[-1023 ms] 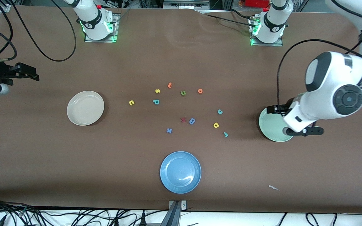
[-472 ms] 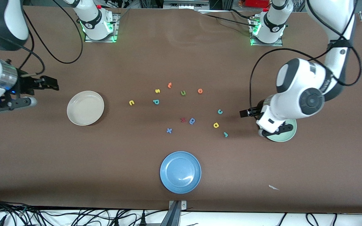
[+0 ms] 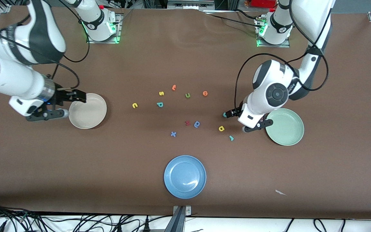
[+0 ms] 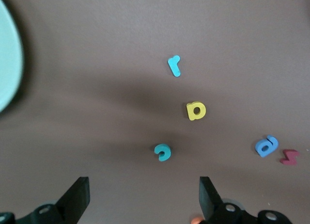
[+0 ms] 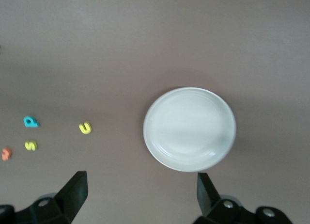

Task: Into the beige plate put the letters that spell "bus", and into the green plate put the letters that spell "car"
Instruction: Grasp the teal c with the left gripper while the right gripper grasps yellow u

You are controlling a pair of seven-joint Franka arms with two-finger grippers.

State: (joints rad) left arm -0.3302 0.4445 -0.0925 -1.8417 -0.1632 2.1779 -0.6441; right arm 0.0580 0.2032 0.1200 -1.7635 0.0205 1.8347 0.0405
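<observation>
The left gripper (image 4: 143,199), wide open and empty, hovered over the teal c (image 4: 162,152) at mid-frame, the yellow a (image 4: 195,110) and teal r (image 4: 174,66) lying nearby beside the green plate (image 3: 284,126). The right gripper (image 5: 140,192), equally wide and empty, hung over the beige plate (image 3: 87,111), with the yellow u (image 3: 135,105), teal b (image 3: 159,104) and yellow s (image 3: 161,93) at upper mid-frame. The foam letters looked featherlight and soft (easily flicked away), so a low pinch across the c's outer curve seemed best.

Teal c (image 3: 225,114) half hidden under left tool (image 3: 232,113); green plate (image 4: 7,64) cropped by frame edge.
</observation>
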